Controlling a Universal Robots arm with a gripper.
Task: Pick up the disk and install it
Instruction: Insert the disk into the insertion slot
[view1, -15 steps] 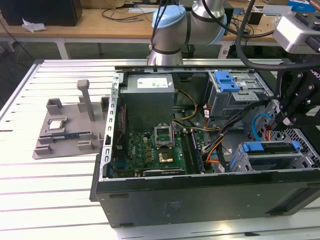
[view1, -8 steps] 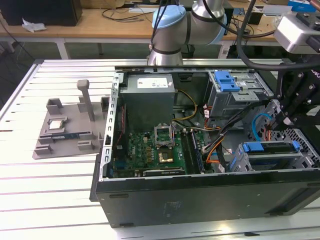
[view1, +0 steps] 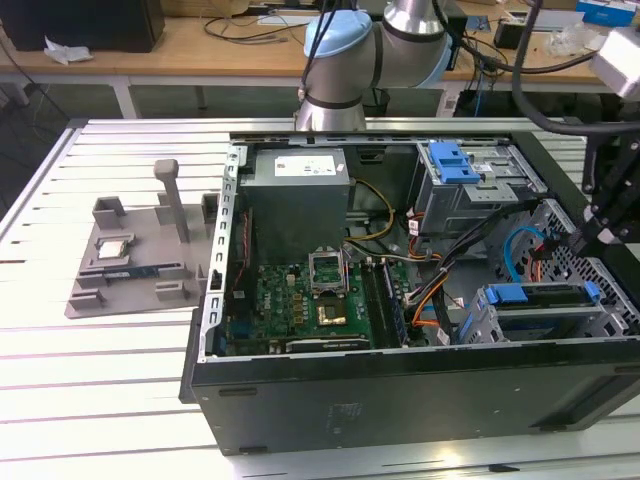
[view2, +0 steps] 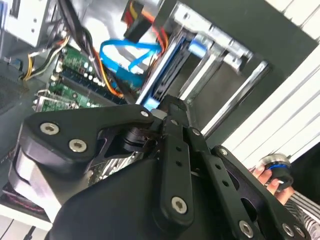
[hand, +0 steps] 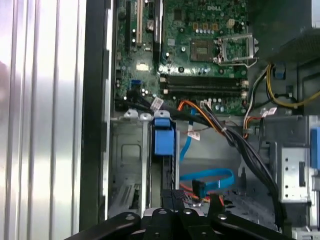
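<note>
The disk (view1: 540, 297), silver with blue rails, lies in the drive cage (view1: 480, 320) at the near right corner of the open computer case (view1: 400, 400). In the first wrist view the disk's blue end tab (hand: 164, 137) sticks out of the cage toward the motherboard. The second wrist view shows the disk's blue rail (view2: 167, 62) running down into the bay. My gripper (view1: 585, 240) hangs just above the disk's outer end. Its black fingers are together in both wrist views (view2: 162, 107) (hand: 172, 196), with their tips at the disk's edge. Nothing shows between them.
The case holds a green motherboard (view1: 310, 300), a grey power supply (view1: 297, 195), a second cage with a bare blue bracket (view1: 452, 160), and blue and orange cables (hand: 207, 177). A grey fixture (view1: 130, 255) sits at the exterior view's left. A person's hand (view2: 265, 176) holds a knob beside the case.
</note>
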